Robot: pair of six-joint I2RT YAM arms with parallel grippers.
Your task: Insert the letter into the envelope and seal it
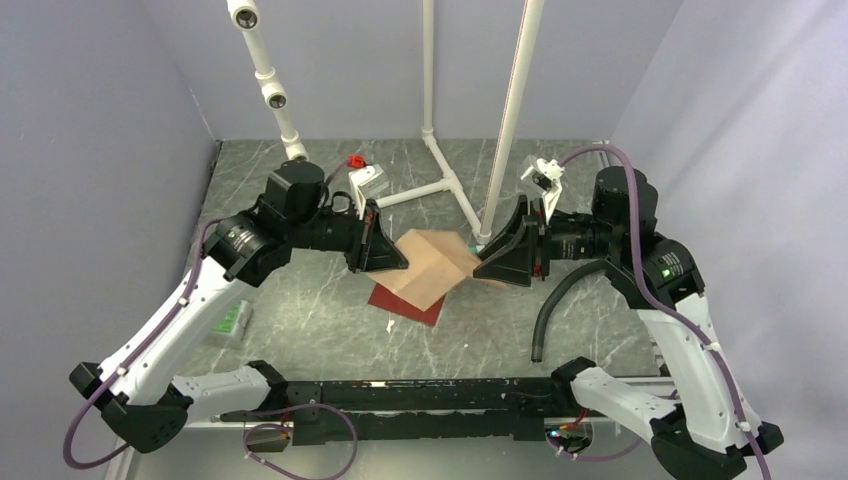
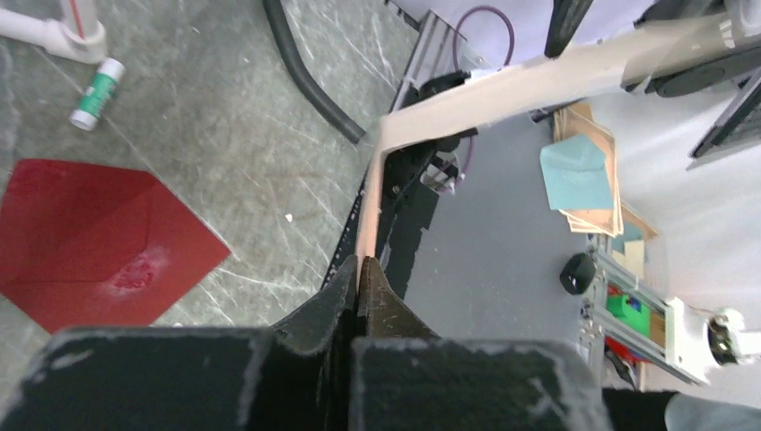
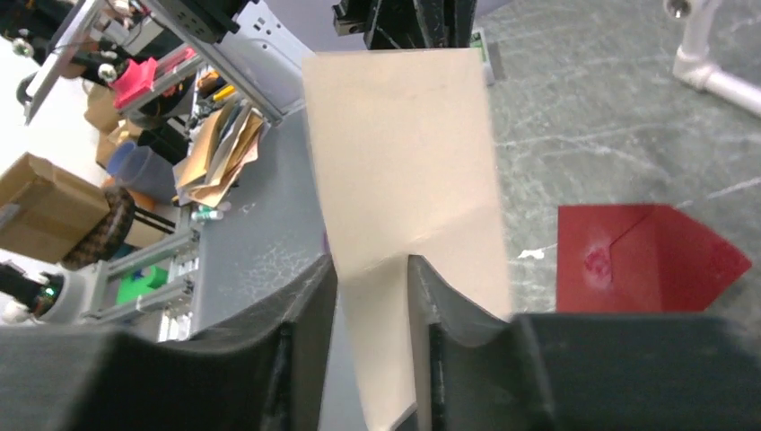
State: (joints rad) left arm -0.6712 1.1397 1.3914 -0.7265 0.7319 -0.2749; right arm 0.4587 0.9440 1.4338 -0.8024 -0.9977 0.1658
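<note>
Left gripper (image 2: pixel 360 269): jaws pressed together on the lower edge of the letter (image 2: pixel 467 99), which stands edge-on between the black fingers (image 2: pixel 381 301).
Left arm pose: reaches in from the left in the top view, wrist level, gripper (image 1: pixel 385 252) pointing right toward the table's middle.
Right gripper (image 3: pixel 370 269): jaws stand apart, with the letter (image 3: pixel 404 162) passing through the gap between them. Whether the pads touch the paper cannot be told.
Right arm pose: reaches in from the right, mirroring the left arm, gripper (image 1: pixel 495 262) pointing left at the sheet's right edge.
Letter (image 1: pixel 435 265): pale peach-tan sheet held above the table (image 1: pixel 320 335), spanning the space between the two grippers. It is outside the envelope.
Envelope (image 1: pixel 410 306): dark red, lying flat on the table beneath the letter and partly covered by it in the top view.
Left wrist view only: the sheet rises from the pinch, then bends sharply to the right. The envelope (image 2: pixel 99 242) has its flap open, with a whitish smear on it. A green-and-white glue stick (image 2: pixel 97 92) lies beyond it, near a black hose (image 2: pixel 310 81).
Right wrist view only: the broad face of the letter, creased near the fingers (image 3: pixel 431 305), with the envelope (image 3: pixel 642 260) to its right on the table.
Top view only: a green-and-white card packet (image 1: pixel 231 322) by the left arm, well apart from the envelope, and a white pipe frame (image 1: pixel 440 175) at the back.
</note>
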